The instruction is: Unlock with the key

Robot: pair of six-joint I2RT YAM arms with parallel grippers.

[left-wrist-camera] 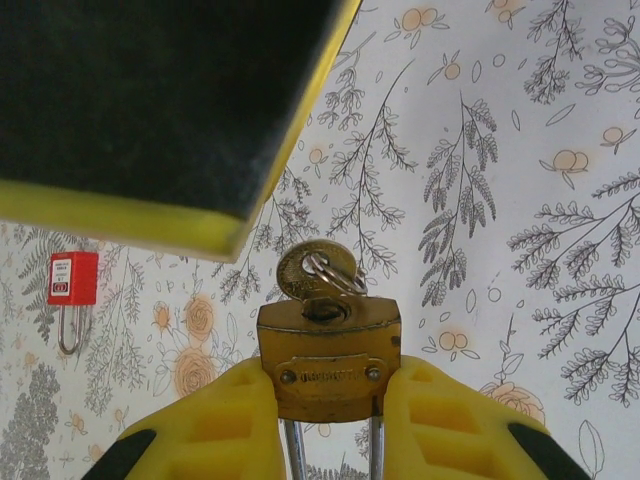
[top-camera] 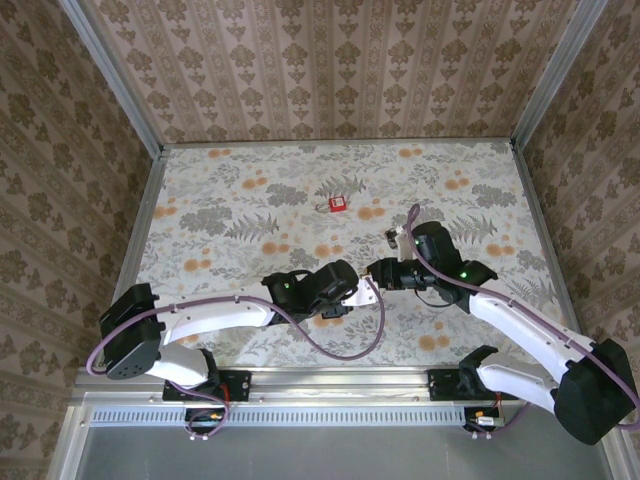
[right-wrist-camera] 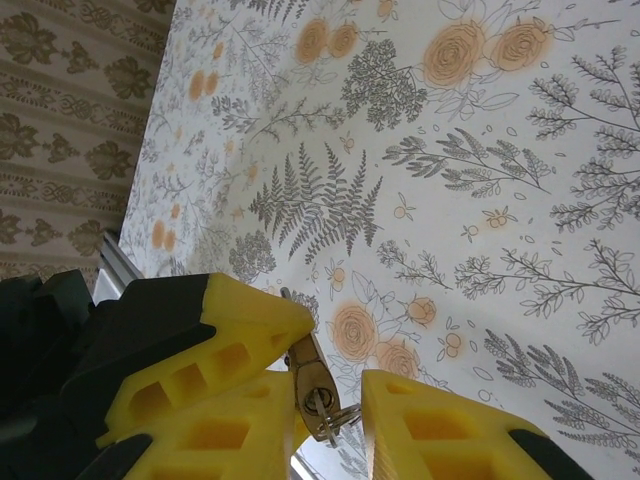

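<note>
A brass padlock [left-wrist-camera: 328, 345] is clamped by its sides in my left gripper [left-wrist-camera: 330, 382], with its shackle pointing back toward the wrist. The key [left-wrist-camera: 305, 268] sits in the keyhole, a metal ring through its head. In the top view the left gripper [top-camera: 352, 297] and right gripper [top-camera: 380, 272] meet tip to tip near the table's middle front. In the right wrist view the padlock [right-wrist-camera: 312, 368] and key [right-wrist-camera: 322, 408] show edge-on between my right gripper's [right-wrist-camera: 335, 395] yellow fingers. The jaws are narrowed but apart, and the ring lies against the right finger.
A red padlock [top-camera: 337, 204] [left-wrist-camera: 72, 278] lies on the flowered table further back. A small dark camera is mounted at the right wrist. One black-padded right finger [left-wrist-camera: 150, 100] hangs over the upper left of the left wrist view. Patterned walls close three sides.
</note>
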